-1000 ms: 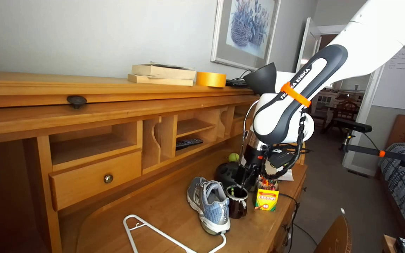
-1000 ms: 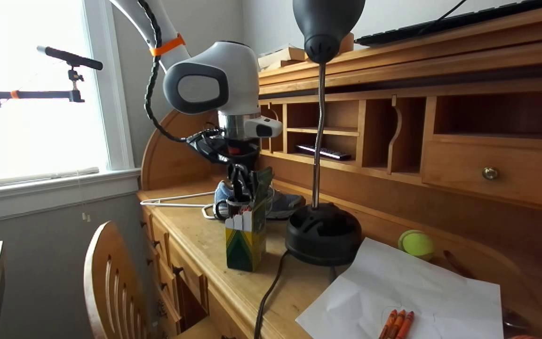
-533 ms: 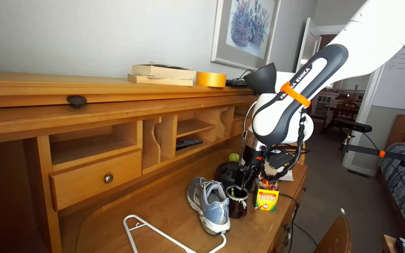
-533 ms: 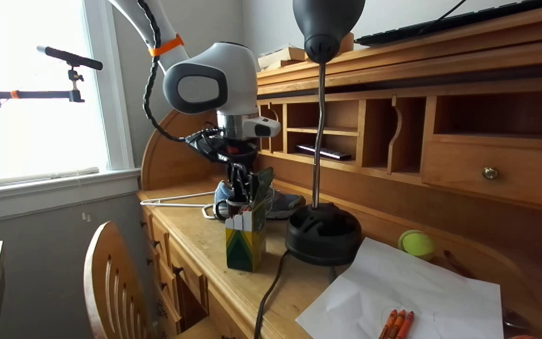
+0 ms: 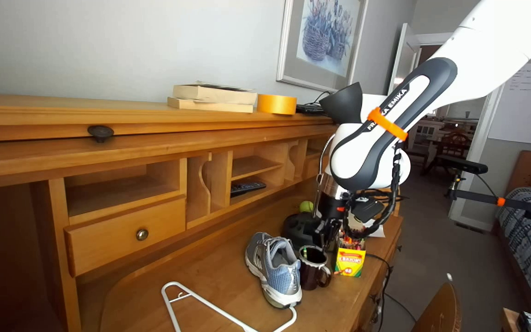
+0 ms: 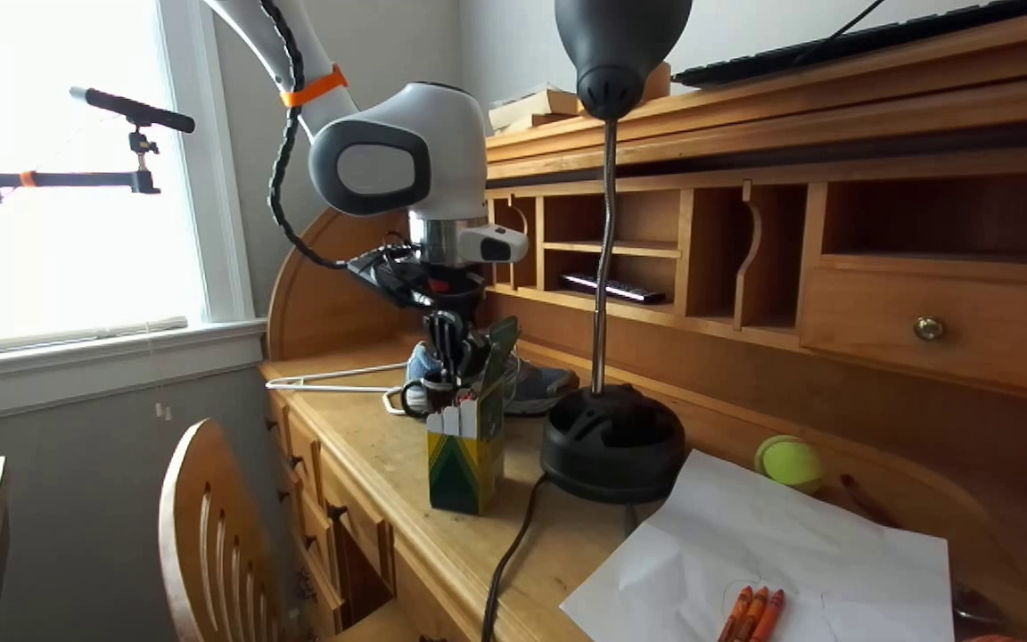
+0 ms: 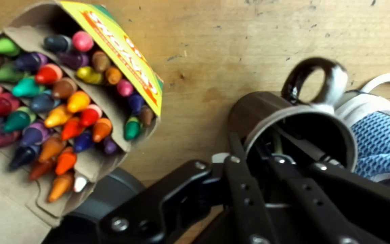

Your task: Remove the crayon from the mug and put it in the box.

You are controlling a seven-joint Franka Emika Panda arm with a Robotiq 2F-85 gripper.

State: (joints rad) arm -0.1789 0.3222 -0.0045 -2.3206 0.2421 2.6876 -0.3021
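The dark brown mug (image 5: 314, 272) stands between the sneaker and the crayon box, its handle toward the desk's front. Inside it leans a crayon (image 7: 305, 144), its green end showing above the rim in an exterior view; its lower part is lost in shadow. My gripper (image 7: 249, 144) comes down at the mug's box-side edge. One finger lies outside the wall and one inside, with the rim pinched between them. The crayon lies beyond the inner finger, not between the jaws. The yellow-green box (image 5: 350, 264), lid raised, holds many upright crayons close beside the mug.
A grey-blue sneaker (image 5: 280, 272) touches or nearly touches the mug's far side. Behind are the black lamp base (image 6: 613, 459) and its cord. A white hanger (image 5: 215, 306) lies on the desk. Three orange crayons (image 6: 752, 615) lie on white paper (image 6: 674, 580).
The jaws have closed from wide to narrow. The mug has shifted toward the crayon box and its handle has swung round the same way. The arm has barely moved.
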